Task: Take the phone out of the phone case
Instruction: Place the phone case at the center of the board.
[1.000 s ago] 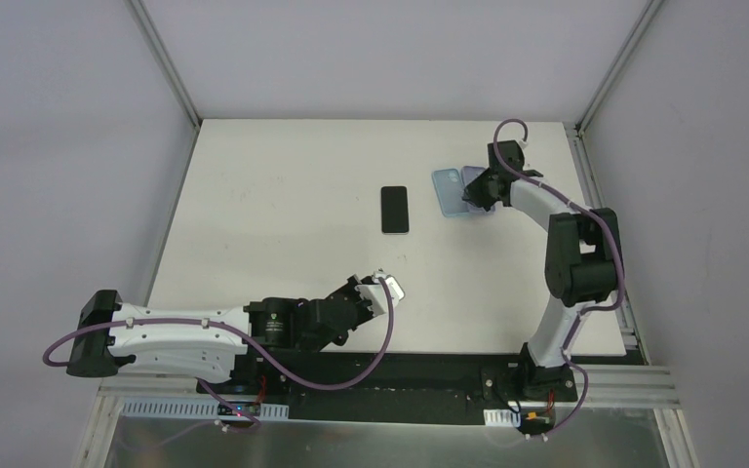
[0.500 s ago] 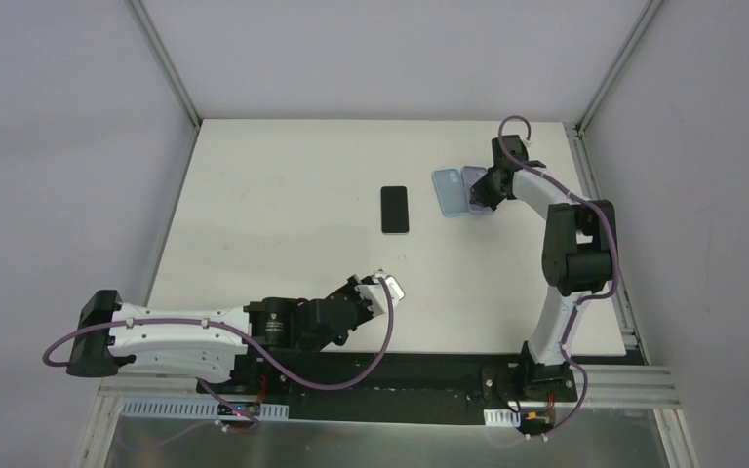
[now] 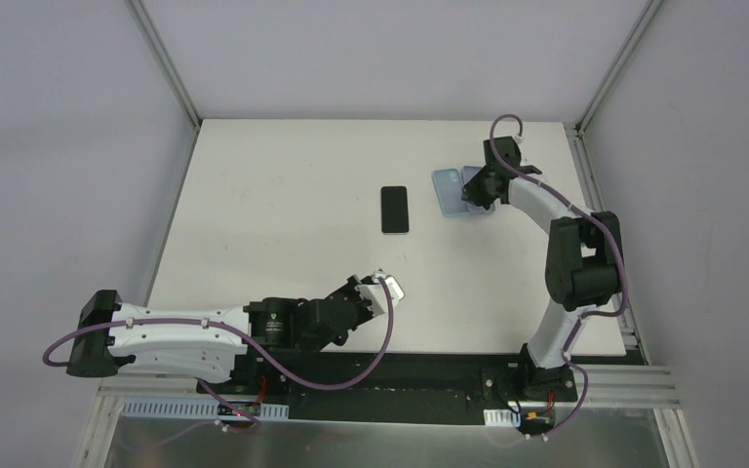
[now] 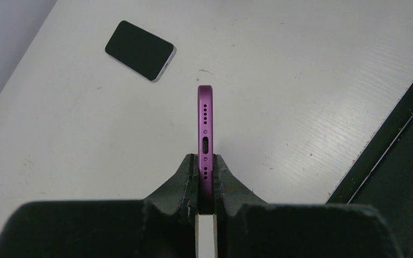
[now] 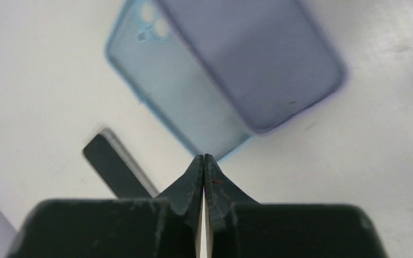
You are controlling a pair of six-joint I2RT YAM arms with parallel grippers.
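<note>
From above, a purple phone (image 3: 391, 286) is seen clamped in the left gripper (image 3: 384, 289), near the table (image 3: 283, 195) front. Left wrist: it is pinched edge-on, port end showing. Right wrist: the right gripper (image 5: 203, 159) is closed on nothing, with the blue case (image 5: 177, 102) and purple case (image 5: 253, 59) overlapped beyond.

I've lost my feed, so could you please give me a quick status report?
Left hand shut on purple phone, edge-on. Right hand shut, empty, over purple case overlapping blue case. Black phone mid-table, apart.
</note>
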